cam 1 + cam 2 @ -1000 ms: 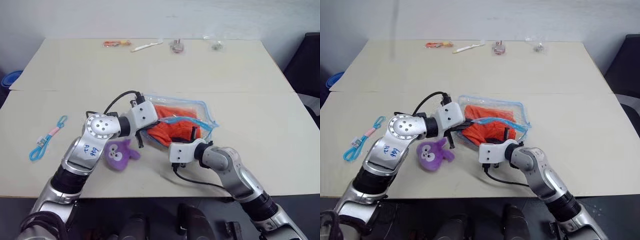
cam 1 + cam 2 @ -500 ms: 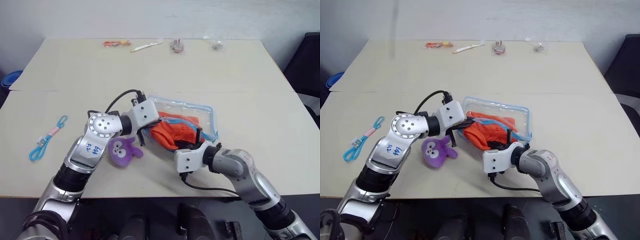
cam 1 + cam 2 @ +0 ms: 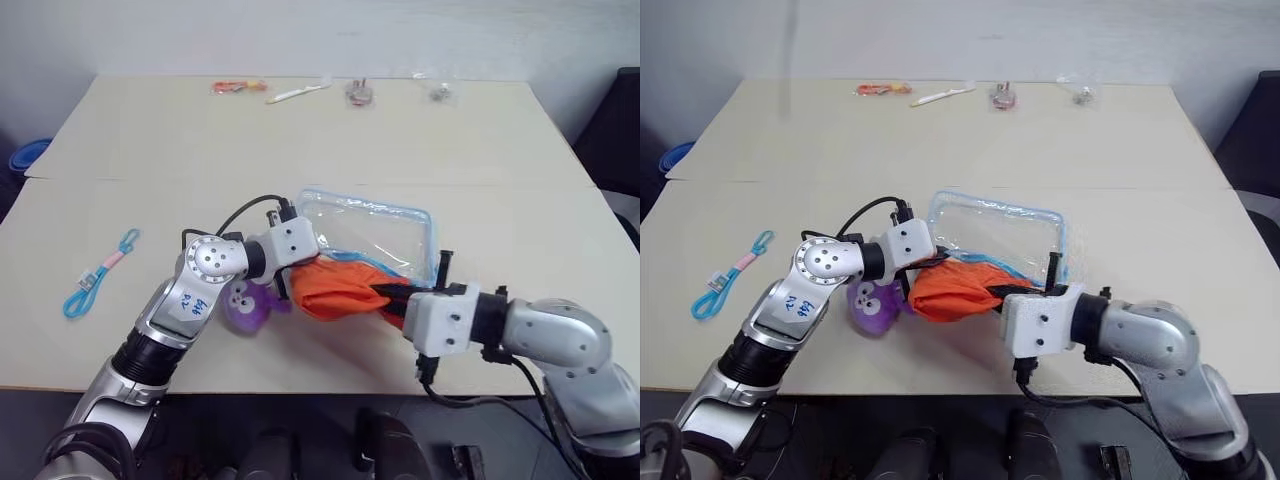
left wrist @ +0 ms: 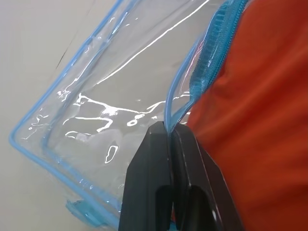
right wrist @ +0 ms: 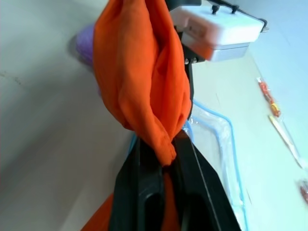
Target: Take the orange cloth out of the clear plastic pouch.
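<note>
A bright orange, wrinkled fabric cloth hangs bunched between the robot's two grippers, near the front edge of a pale beige table. Most of the cloth is outside the flat, clear plastic pouch with light blue zipper trim, which lies just behind it and looks nearly emptied. The right gripper has its black fingers closed tightly on one end of the cloth, holding it stretched to the right. The left gripper has its fingers pressed together on the pouch's blue zipper edge, right beside the cloth. A purple plush toy lies on the table just left of the cloth, partly hidden by the left arm. Well to the left lies a light blue and pink strap. Along the far edge sit several small objects, including an orange item and a white stick-like item.
</note>
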